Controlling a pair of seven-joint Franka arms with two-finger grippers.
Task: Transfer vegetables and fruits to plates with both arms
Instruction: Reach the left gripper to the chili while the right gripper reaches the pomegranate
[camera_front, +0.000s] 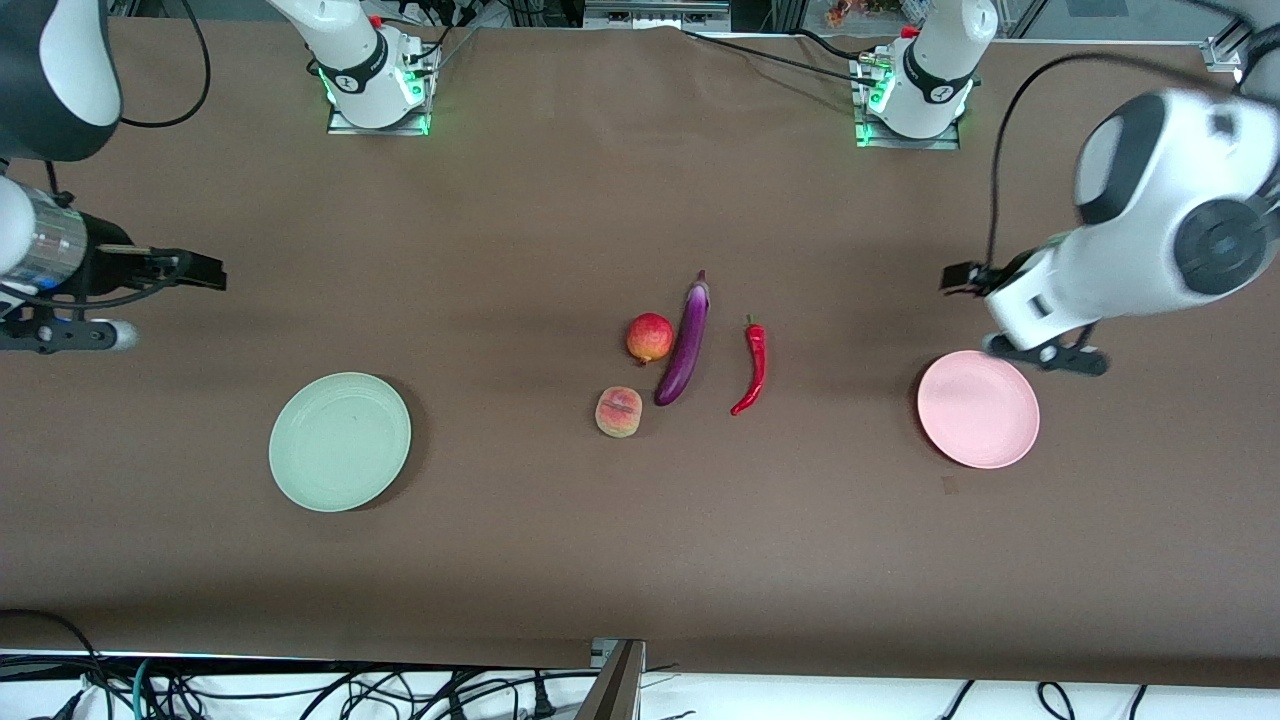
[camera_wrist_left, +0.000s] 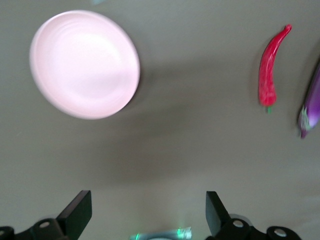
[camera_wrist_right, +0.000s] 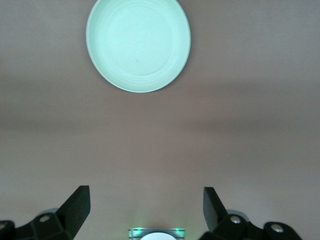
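A red-yellow apple (camera_front: 650, 337), a peach (camera_front: 618, 411), a purple eggplant (camera_front: 685, 345) and a red chili (camera_front: 752, 368) lie together mid-table. The mint green plate (camera_front: 340, 441) sits toward the right arm's end and the pink plate (camera_front: 978, 408) toward the left arm's end; both are empty. My left gripper (camera_front: 962, 277) hovers open and empty above the table beside the pink plate. Its wrist view (camera_wrist_left: 147, 210) shows the pink plate (camera_wrist_left: 85, 65), the chili (camera_wrist_left: 270, 67) and the eggplant's stem end (camera_wrist_left: 312, 107). My right gripper (camera_front: 200, 270) hovers open and empty; its wrist view (camera_wrist_right: 145, 207) shows the green plate (camera_wrist_right: 138, 45).
The two arm bases (camera_front: 375, 75) (camera_front: 915, 90) with green lights stand along the table's edge farthest from the front camera. Cables and a metal bracket (camera_front: 615, 675) lie past the edge nearest the camera. Brown cloth covers the table.
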